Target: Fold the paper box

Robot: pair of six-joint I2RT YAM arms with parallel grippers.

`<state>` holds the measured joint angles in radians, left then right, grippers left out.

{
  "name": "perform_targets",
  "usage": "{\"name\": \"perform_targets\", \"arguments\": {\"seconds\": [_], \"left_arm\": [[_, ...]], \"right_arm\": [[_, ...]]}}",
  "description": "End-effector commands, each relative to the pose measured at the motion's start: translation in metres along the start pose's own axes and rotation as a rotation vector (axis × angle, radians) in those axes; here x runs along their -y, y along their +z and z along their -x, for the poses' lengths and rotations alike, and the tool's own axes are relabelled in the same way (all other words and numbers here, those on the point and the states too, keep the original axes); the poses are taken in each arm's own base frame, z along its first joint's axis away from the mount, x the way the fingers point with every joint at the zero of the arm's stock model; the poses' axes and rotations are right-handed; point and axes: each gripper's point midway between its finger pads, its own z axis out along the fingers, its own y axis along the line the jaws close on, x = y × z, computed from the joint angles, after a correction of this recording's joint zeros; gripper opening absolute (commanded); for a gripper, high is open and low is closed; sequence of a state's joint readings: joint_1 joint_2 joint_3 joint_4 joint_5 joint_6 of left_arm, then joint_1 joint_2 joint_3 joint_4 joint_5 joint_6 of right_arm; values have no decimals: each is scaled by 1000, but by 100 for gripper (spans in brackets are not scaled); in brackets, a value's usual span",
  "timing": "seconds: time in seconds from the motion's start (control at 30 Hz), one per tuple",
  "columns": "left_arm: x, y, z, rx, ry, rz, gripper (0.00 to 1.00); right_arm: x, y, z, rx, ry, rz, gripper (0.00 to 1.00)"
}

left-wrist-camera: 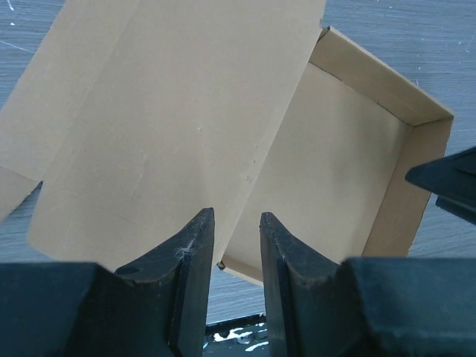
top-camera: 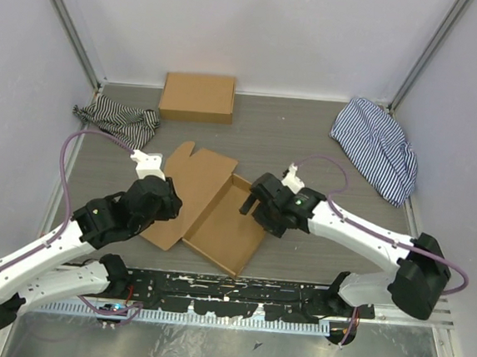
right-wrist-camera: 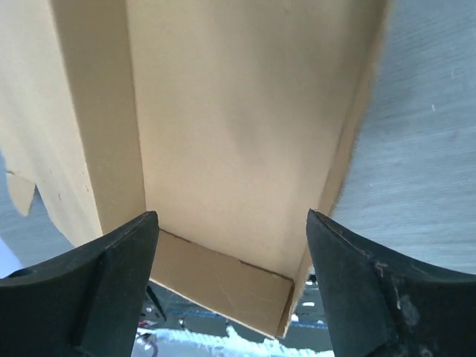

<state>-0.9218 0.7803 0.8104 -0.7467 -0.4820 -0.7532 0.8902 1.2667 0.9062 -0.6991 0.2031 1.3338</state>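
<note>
The paper box point(top-camera: 227, 228) lies in the middle of the table point(top-camera: 292, 141), turned at an angle, its shallow tray already standing with low walls on all sides and nothing but its own brown floor showing inside. Its big lid flap point(top-camera: 195, 183) is spread open to the left, nearly flat, with cut tabs along its far edge. A second cardboard box point(top-camera: 197, 97) sits shut against the back wall point(top-camera: 276, 31), so I can't see what it holds. A crumpled striped cloth point(top-camera: 118, 120) lies at the far left and a larger striped cloth point(top-camera: 376, 149) at the far right, both well apart from the tray. The walls close in on three sides, yet bare tabletop lies behind the tray and to its right. The tray's near corner comes close to the black rail point(top-camera: 236, 299) by the arm bases. The left gripper point(left-wrist-camera: 236, 217) hangs over the near left part of the lid, fingers a narrow gap apart with nothing pinched between them. The tips don't touch the cardboard. The right gripper point(right-wrist-camera: 232, 217) is spread wide over the tray's far right end, a finger to either side of the floor, holding nothing.
</note>
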Motion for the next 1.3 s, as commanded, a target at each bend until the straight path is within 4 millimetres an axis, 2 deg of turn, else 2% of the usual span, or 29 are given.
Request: {"name": "perform_targets", "arguments": {"seconds": [0.0,0.07,0.13,0.17,0.27,0.33,0.4,0.47,0.53,0.63,0.7,0.83,1.03,1.13,1.2,1.27], "left_arm": [[12,-6,8,-4,-17,-37,38],[13,-5,4,-17,-12,-41,38],[11,-3,1,-22,-8,-40,38],[10,-3,0,-23,-8,-38,38],[7,-2,-3,-23,-13,-30,38],[4,-1,-5,-23,-17,-21,38],[2,-1,-7,-25,-18,-16,38],[1,0,-9,-30,-19,-12,38],[1,1,-12,-35,-17,-14,38],[1,4,-14,-38,-12,-9,38],[1,7,-15,-42,-8,-8,38],[5,12,-18,-55,3,-9,38],[7,14,-19,-71,19,-6,37],[5,14,-19,-65,18,-2,37],[5,14,-18,-61,18,-1,37],[4,13,-17,-57,18,4,37]], "right_arm": [[-31,-15,51,221,-230,-42,85],[-37,-20,85,356,-455,-103,83],[-39,-29,123,454,-575,-193,82],[-47,-29,138,476,-652,-186,82],[-56,-13,168,400,-766,-129,77],[-62,2,175,303,-803,-23,75],[-66,17,172,214,-846,71,73],[-71,29,157,125,-910,144,70],[-77,39,132,39,-994,212,68],[-79,48,106,4,-1097,221,66],[-78,53,100,3,-1116,194,66],[-66,70,100,-11,-1106,126,65],[-42,105,102,-42,-1088,-7,57],[-42,115,95,-63,-1084,15,55],[-44,119,89,-87,-1068,33,45],[-42,122,90,-85,-1028,9,27]]}}
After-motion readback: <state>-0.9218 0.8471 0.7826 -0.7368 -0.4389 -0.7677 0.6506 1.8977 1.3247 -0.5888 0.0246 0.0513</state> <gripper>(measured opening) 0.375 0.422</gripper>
